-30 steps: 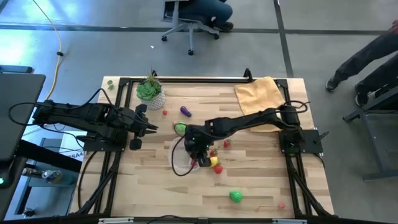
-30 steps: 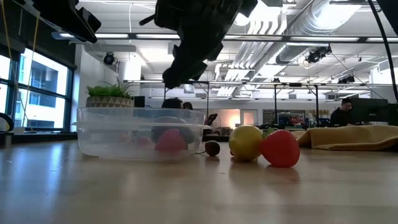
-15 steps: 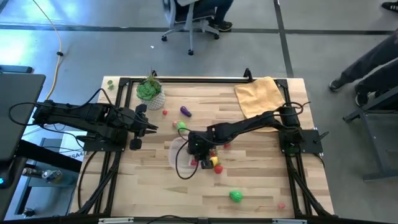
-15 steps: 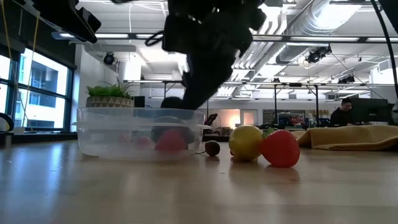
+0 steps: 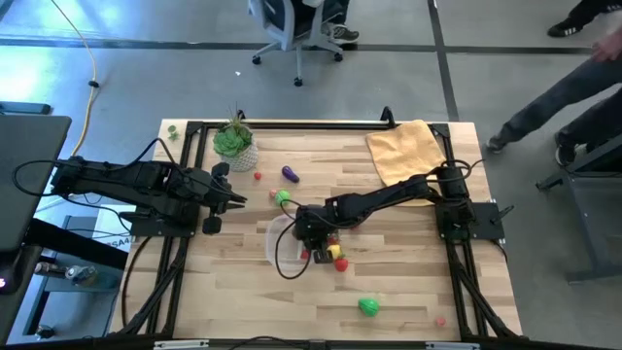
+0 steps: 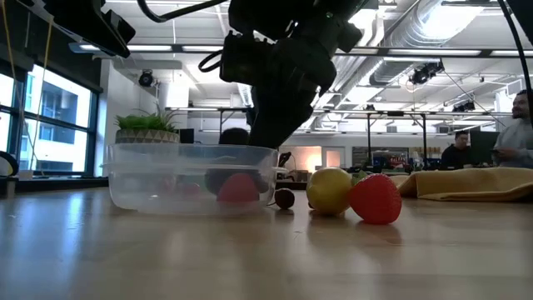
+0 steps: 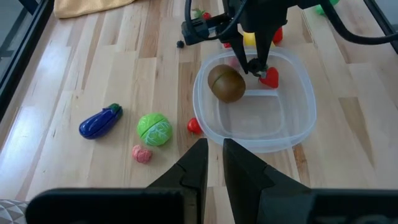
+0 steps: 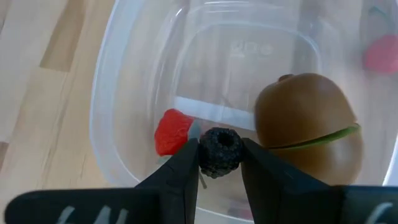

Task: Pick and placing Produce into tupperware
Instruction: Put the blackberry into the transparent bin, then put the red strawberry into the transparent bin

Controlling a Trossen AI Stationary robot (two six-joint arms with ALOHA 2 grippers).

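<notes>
Blackberry (image 8: 219, 152) sits pinched in the right gripper (image 8: 219, 163) jaws over the tupperware (image 7: 292, 127), so release low, clear of the kiwi (image 8: 306, 122) and strawberry (image 8: 172, 131), while the left gripper (image 7: 214, 163) waits nearly closed.

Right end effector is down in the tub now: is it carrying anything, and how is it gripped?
Yes: the right end effector pinches a small dark berry by its sides, between the fingertips, over the clear tub beside the kiwi.
</notes>
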